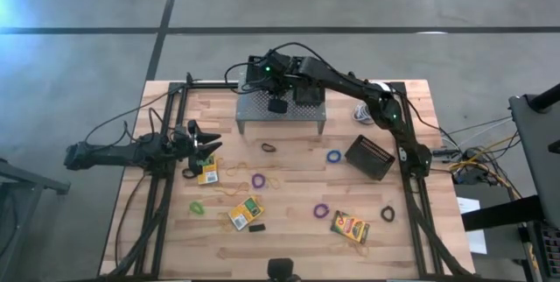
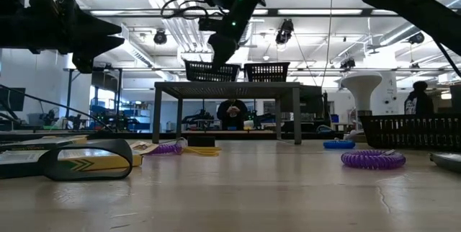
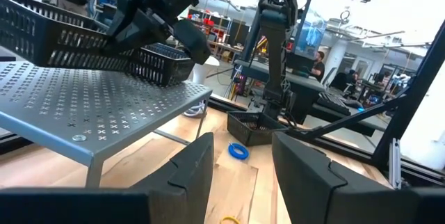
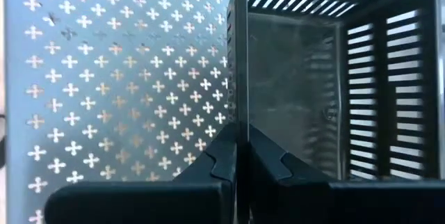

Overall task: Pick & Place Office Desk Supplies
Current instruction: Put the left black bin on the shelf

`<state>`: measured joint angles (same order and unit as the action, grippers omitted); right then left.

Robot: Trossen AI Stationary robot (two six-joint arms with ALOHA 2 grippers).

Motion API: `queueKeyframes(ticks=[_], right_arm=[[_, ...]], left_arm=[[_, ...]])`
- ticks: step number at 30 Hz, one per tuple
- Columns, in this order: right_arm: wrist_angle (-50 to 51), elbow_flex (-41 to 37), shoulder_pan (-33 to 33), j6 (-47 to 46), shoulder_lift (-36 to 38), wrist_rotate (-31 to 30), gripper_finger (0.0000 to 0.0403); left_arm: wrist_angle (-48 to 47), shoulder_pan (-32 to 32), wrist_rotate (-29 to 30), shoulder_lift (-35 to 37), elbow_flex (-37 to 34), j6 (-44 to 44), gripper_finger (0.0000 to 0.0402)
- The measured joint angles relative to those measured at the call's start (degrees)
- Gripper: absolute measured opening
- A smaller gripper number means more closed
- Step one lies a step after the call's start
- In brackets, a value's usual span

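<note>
High view, upper centre — right gripper (image 1: 276,104) clamped on wall of a black basket (image 4: 334,78), holding it over grey shelf (image 1: 254,109), probably for placing. Left gripper (image 1: 203,146) idle, jaws apart, beside crayon box (image 1: 208,172).

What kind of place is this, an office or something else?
Probably a robotics lab or workshop: a wooden table with two arms mounted, workbenches with equipment behind, and exposed ceiling ducts overhead.

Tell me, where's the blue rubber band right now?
In the high view the blue band lies flat on the table's right half, between the grey shelf and the tilted black basket just to its right.
</note>
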<state>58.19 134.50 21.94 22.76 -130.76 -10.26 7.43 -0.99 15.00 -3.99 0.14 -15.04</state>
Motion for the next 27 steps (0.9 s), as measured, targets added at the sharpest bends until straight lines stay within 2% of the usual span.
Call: queueKeyframes(ticks=[16, 19, 27], right_arm=[[3.37, 0.00, 0.65, 1.47, 0.11, 0.04, 0.0015], [3.39, 0.00, 0.62, 1.47, 0.13, 0.10, 0.0035], [3.32, 0.00, 0.60, 1.68, 0.20, 0.11, 0.0119]], left_arm=[[-0.01, -0.01, -0.02, 0.00, 0.00, -0.01, 0.0152], [-0.01, 0.00, -0.01, 0.00, 0.00, -0.01, 0.0152], [-0.01, -0.02, -0.02, 0.00, 0.00, -0.01, 0.0152]])
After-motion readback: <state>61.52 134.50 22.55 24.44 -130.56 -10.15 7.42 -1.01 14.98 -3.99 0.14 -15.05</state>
